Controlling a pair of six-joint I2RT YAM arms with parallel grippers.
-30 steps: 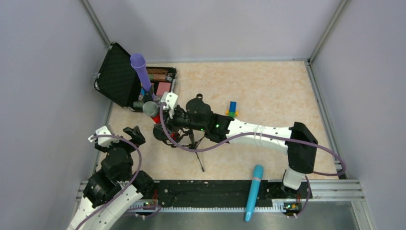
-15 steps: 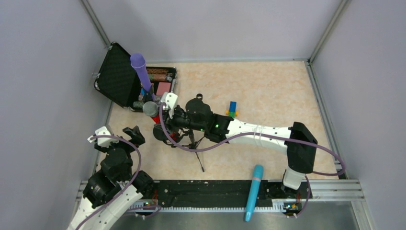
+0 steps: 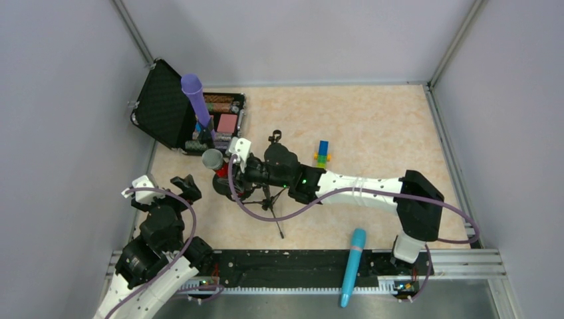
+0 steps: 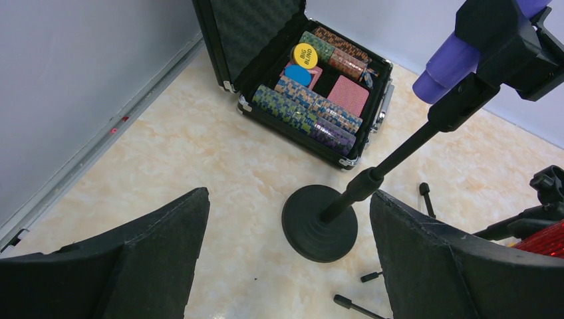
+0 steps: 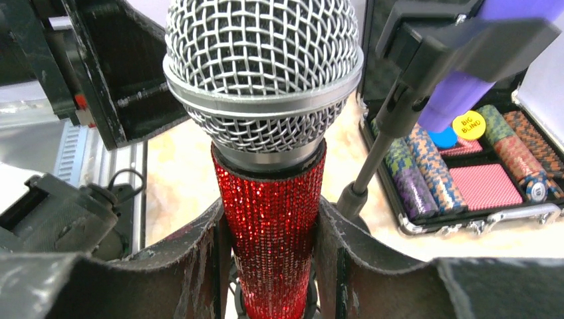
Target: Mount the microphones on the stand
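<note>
Grip on the red microphone is the main thing at this moment. The right gripper presses its two pads on the glittery handle from both sides. They are only partly apart, because the handle fills the gap, and the silver mesh head stands upright above them. I judge it takes the handle high so that the lower part is free for a clip.

This microphone is just beside the round-base stand, over the legs of a tripod stand, which seems to be its goal. Whether it touches the tripod's clip I cannot tell.

The round-base stand carries the purple microphone in its clip, tilted, so that one looks done. The blue microphone lies well apart from the round-base stand, on the black rail, not yet attached.

The left gripper hovers near the round-base stand and faces its base. Its jaws are wide apart and empty, probably parked so it does not disturb. Behind the round-base stand is an open case of poker chips.
</note>
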